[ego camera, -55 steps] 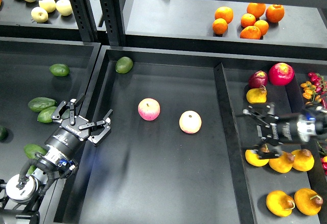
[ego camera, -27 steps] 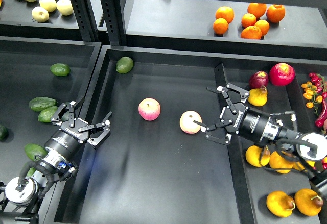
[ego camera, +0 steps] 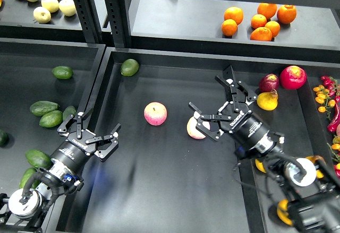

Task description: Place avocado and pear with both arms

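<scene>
Lettering runs in white along the left gripper point(ego camera: 89, 132) body, too small to read; its jaws stand wide and hold nothing, over the left edge of the centre tray point(ego camera: 159, 201). In the left tray point(ego camera: 21, 84) lie about seven green avocados, several half hidden; the darkest long one, the avocado point(ego camera: 42, 108), lies beside a lighter one, just up-left of the left gripper and apart from it. One more green avocado point(ego camera: 129, 67) sits in the centre tray's far left corner. Two pink-and-yellow apples point(ego camera: 155, 113) rest mid-tray, the right one partly covered by the right gripper point(ego camera: 213, 107), whose jaws are spread wide above it, gripping nothing; the white print on its body is also unreadable. Seven oranges point(ego camera: 258, 19) cluster on the back shelf. In the right tray point(ego camera: 305, 92) sit two red fruits and the pear point(ego camera: 267, 100), orange-yellow, just right of the right gripper's fingers, not touching; other yellow fruit lies mostly hidden behind the arm.
</scene>
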You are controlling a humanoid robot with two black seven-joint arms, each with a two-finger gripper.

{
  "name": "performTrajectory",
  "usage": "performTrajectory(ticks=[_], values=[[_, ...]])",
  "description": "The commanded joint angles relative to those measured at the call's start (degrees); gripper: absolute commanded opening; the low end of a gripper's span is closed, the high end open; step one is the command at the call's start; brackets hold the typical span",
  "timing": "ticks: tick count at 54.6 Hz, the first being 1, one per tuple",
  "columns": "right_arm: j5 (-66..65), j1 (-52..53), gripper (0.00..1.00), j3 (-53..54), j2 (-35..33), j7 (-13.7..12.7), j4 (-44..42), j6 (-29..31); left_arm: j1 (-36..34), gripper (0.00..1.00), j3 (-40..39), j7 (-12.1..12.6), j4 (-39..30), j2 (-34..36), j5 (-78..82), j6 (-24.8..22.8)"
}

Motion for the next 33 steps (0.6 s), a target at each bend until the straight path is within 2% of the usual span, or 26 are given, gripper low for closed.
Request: performTrajectory(ticks=[1,10,33], values=[[0.09,-3.61,0.99,3.56,0.30,0.00,2.03,0.00,0.50,0.99,0.12,0.00,-0.02,0.00,-0.01,0.01],[0.53,-7.04,0.99,6.64,0.30,0.00,4.41,0.00,0.85,0.99,0.12,0.00,0.24,0.00,-0.01,0.01],[10.28,-11.17,1.00,6.11,0.30,0.00,6.87,0.00,1.82,0.99,0.20,0.00,0.33,0.00,-0.01,0.01]])
